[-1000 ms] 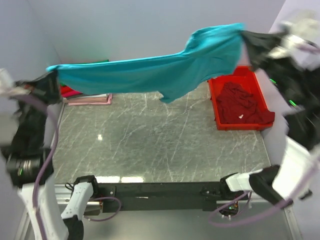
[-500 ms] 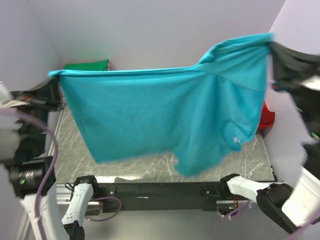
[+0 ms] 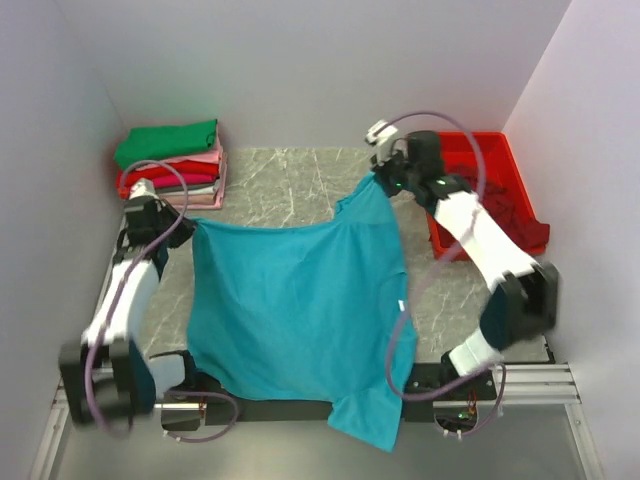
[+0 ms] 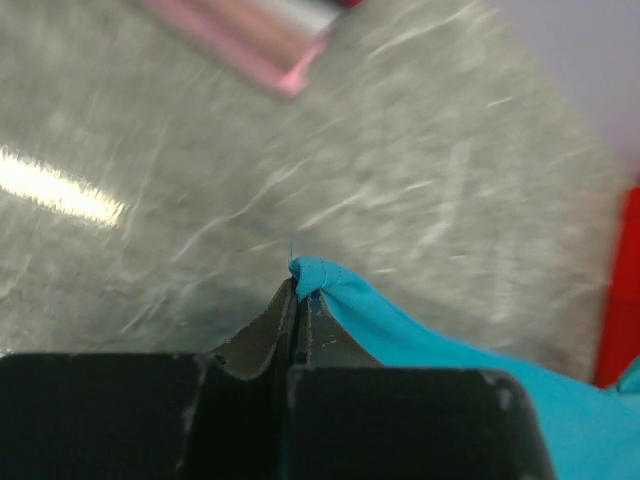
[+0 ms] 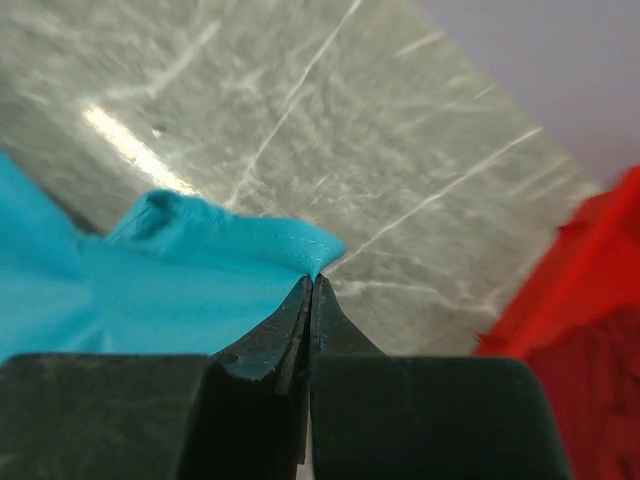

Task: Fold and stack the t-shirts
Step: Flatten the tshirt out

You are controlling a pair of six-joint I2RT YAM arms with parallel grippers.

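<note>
The teal-blue t-shirt is held spread out above the marble table, its lower end hanging over the near edge. My left gripper is shut on its far left corner, seen pinched in the left wrist view. My right gripper is shut on its far right corner, seen in the right wrist view. A stack of folded shirts, green on top with pink and red below, sits at the far left. A dark maroon shirt lies crumpled in the red tray.
The red plastic tray stands at the far right of the table, against the right wall. White walls close in the left, back and right sides. Bare marble shows between the stack and the tray.
Both arms have dropped from high in the air towards the table. The teal-blue shirt went from hanging stretched between them to being lowered, spread out, over the marble.
</note>
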